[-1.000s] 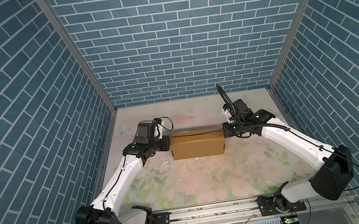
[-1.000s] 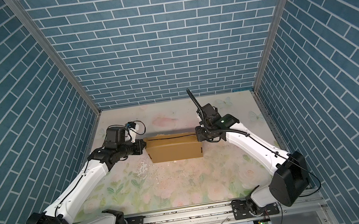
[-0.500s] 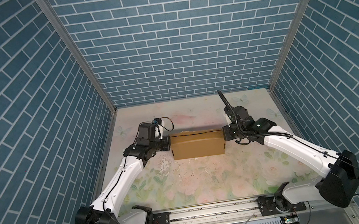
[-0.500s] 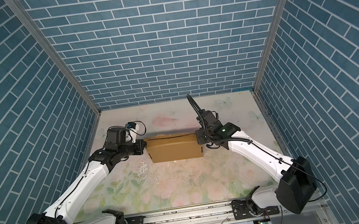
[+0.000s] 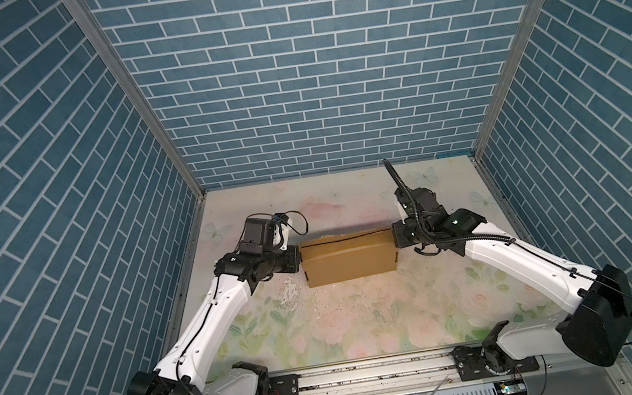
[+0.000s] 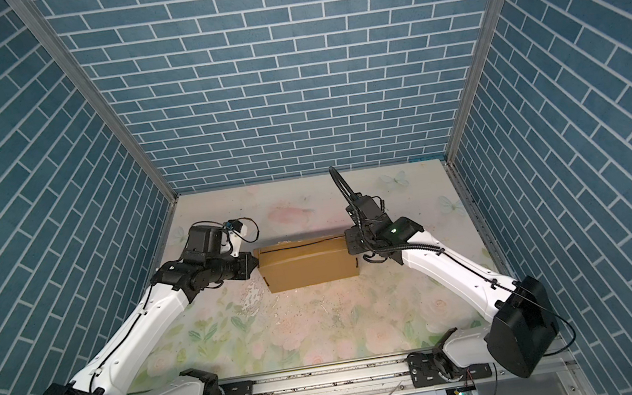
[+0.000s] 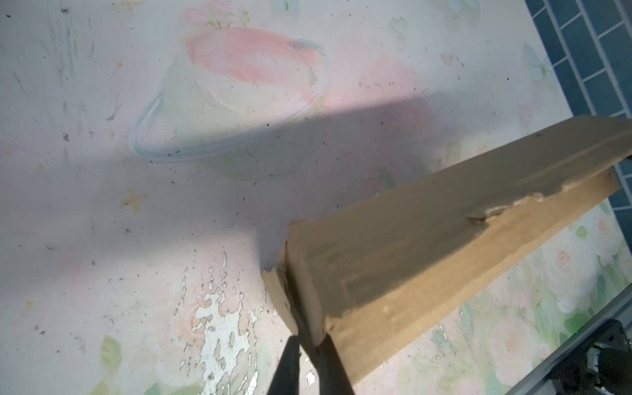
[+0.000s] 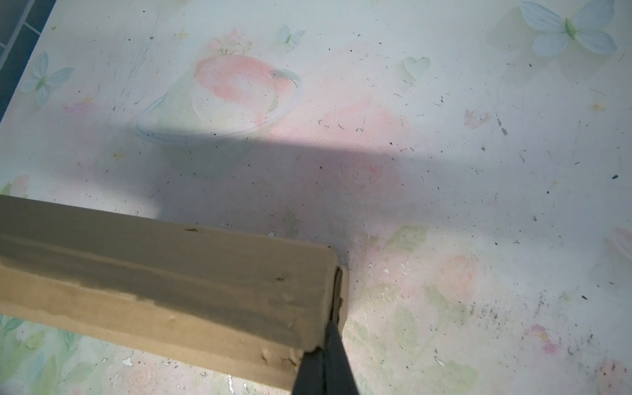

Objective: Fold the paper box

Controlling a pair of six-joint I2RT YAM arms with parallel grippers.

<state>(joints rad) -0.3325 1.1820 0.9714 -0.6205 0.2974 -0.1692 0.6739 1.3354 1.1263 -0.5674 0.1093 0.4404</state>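
The right arm had only turned its gripper a little; the box (image 5: 350, 258) stayed, folded shut, on the table (image 5: 366, 326) between both grippers. The left gripper (image 7: 307, 345) stood slightly spread astride the box's end edge. The right gripper (image 8: 326, 338) was pressed together at the opposite end wall. With the left side slack, a push from the right would probably swivel the box or spring its lid seam.
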